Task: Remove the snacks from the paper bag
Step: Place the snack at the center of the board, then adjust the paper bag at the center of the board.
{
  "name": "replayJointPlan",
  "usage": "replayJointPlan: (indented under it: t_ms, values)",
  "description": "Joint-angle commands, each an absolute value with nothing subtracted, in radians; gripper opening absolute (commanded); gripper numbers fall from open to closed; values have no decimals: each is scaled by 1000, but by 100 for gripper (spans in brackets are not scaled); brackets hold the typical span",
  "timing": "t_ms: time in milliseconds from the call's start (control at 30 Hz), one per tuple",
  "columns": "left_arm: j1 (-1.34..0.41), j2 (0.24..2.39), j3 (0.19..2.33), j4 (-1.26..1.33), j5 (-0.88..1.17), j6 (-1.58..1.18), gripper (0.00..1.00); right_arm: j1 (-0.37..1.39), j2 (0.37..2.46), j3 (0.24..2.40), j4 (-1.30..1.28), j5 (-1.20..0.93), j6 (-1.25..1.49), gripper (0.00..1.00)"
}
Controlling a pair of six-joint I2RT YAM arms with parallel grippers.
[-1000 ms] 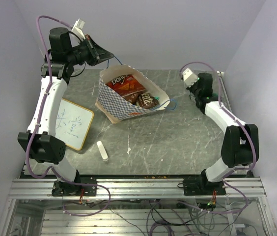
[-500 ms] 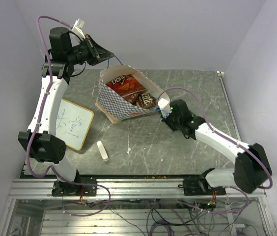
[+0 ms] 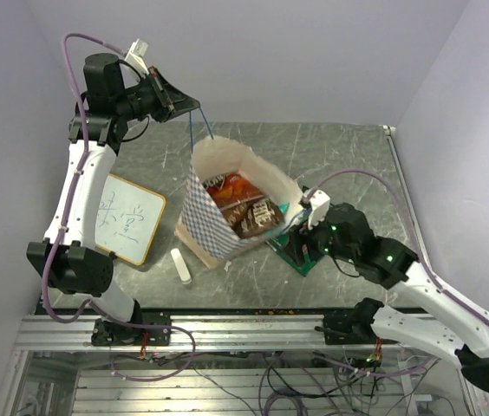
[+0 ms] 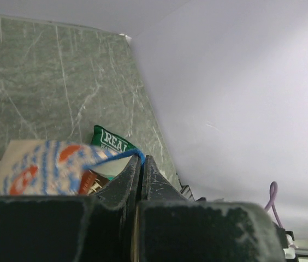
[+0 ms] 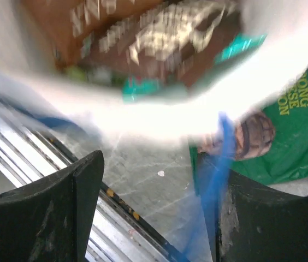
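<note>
Cream paper with blue checks, the bag sits tilted near the middle of the table, its mouth facing up and to the right. The left claw hangs high above the bag's far side. Its wrist view shows the jaws pressed together on the blue cord of one handle, and the cord runs straight down from the claw to the rim.

Some of the snacks lie inside: red-orange Doritos toward the back and a brown packet in front of it. A green packet lies on the table, just beside the bag's lower right edge and partly under the right arm.

The right claw is at the bag's right rim. Its own camera shows the jaws wide apart and gripping nothing. Between them are the blurred white rim, another cord loop and part of the green packet.

A whiteboard lies to the left of the bag, and a white cylinder lies near the bag's front corner
</note>
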State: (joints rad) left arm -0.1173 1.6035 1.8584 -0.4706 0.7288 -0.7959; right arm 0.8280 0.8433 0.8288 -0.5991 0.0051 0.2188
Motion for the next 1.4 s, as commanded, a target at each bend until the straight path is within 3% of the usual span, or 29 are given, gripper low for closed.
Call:
replayJointPlan:
  t_ms: [0,333,900,1167,1367]
  values:
    - [-110,1514,1835,-414,760,-798,7,833,760,900,-612,113,284,69]
    - [-110,1511,1796,-268,749,-893,7,833,971,1086,-723,226,14,73]
    - [-110,1830,2132,99,816,-998,7,833,1139,1243,-557,64,-34,77]
    - [-110,1751,1958,224,845,-1057,7,833,1106,1286,-610,64,-118,80]
    - [-112,1632,1815,219,850,-1053,7,833,1114,1331,-629,-42,-376,78]
